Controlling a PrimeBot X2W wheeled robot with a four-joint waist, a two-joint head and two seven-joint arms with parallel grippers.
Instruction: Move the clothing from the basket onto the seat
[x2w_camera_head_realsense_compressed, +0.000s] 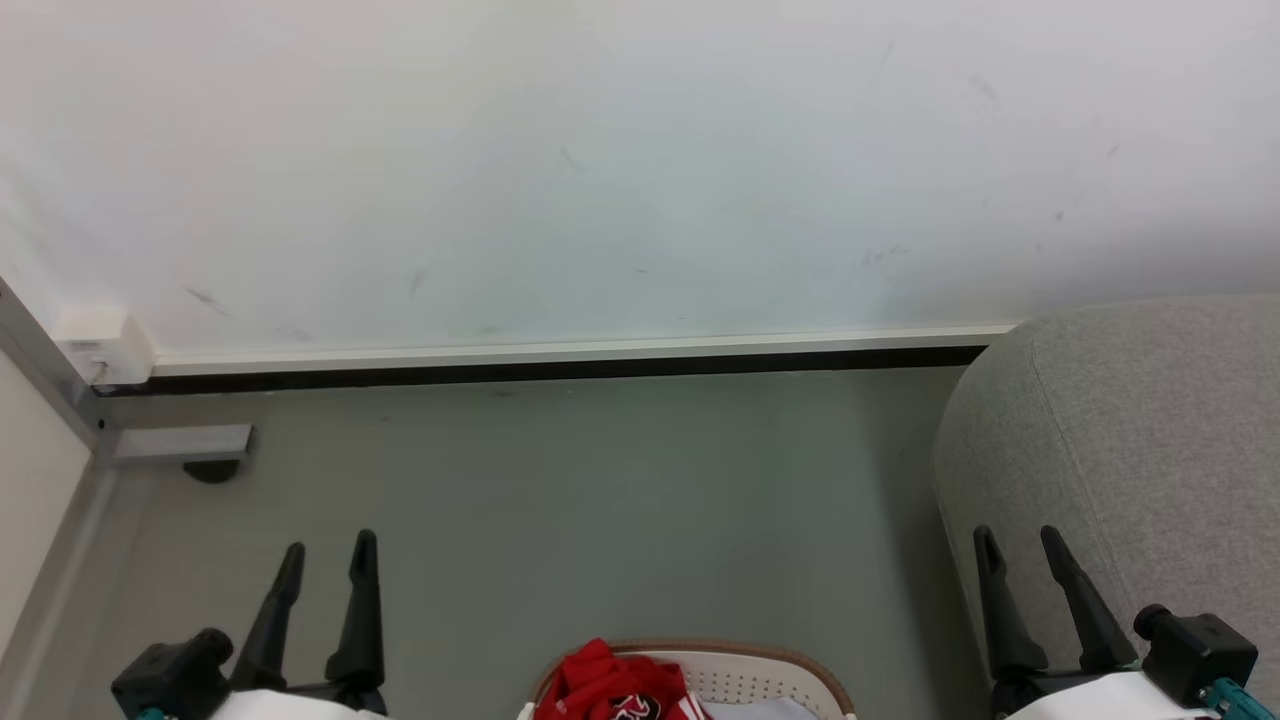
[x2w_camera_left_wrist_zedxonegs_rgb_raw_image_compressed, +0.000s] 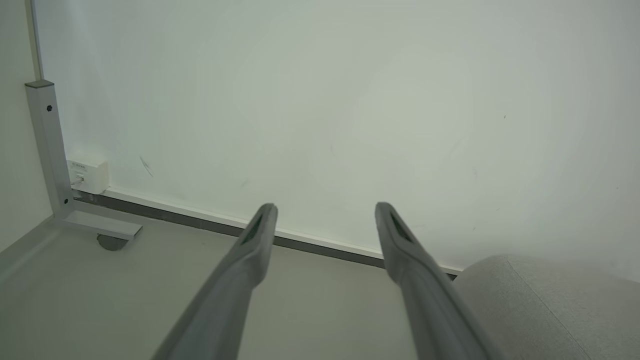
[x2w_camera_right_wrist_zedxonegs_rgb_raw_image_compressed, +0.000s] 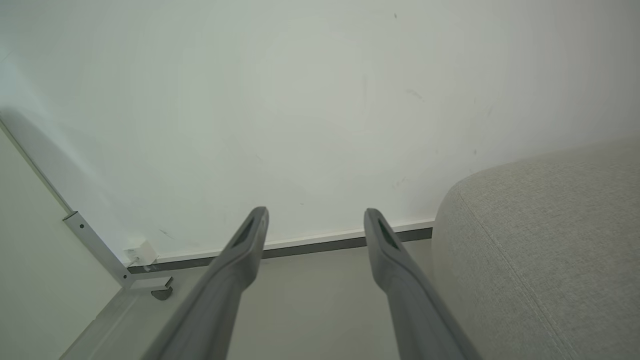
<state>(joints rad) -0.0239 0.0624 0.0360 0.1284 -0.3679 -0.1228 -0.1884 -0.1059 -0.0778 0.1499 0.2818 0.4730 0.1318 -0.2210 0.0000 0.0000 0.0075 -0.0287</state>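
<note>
At the bottom middle of the head view the basket (x2w_camera_head_realsense_compressed: 780, 662), white and perforated with a brown rim, peeks in, and red clothing (x2w_camera_head_realsense_compressed: 600, 680) with a black-and-white numeral lies bunched in its left part. The light grey seat (x2w_camera_head_realsense_compressed: 1130, 440) fills the right side, also seen as the seat (x2w_camera_left_wrist_zedxonegs_rgb_raw_image_compressed: 545, 310) and the seat (x2w_camera_right_wrist_zedxonegs_rgb_raw_image_compressed: 540, 250) in the wrist views. My left gripper (x2w_camera_head_realsense_compressed: 328, 550) hangs open over the floor, left of the basket. My right gripper (x2w_camera_head_realsense_compressed: 1020, 538) is open too, in front of the seat's rounded edge. Nothing sits between the left gripper (x2w_camera_left_wrist_zedxonegs_rgb_raw_image_compressed: 325, 206) fingers or the right gripper (x2w_camera_right_wrist_zedxonegs_rgb_raw_image_compressed: 315, 210) fingers.
A white wall (x2w_camera_head_realsense_compressed: 600, 160) with a baseboard runs across ahead. In the left corner stand a metal post with a foot bracket (x2w_camera_head_realsense_compressed: 185, 443) and a small white box (x2w_camera_head_realsense_compressed: 100, 345). Grey floor (x2w_camera_head_realsense_compressed: 560, 500) lies between basket and wall.
</note>
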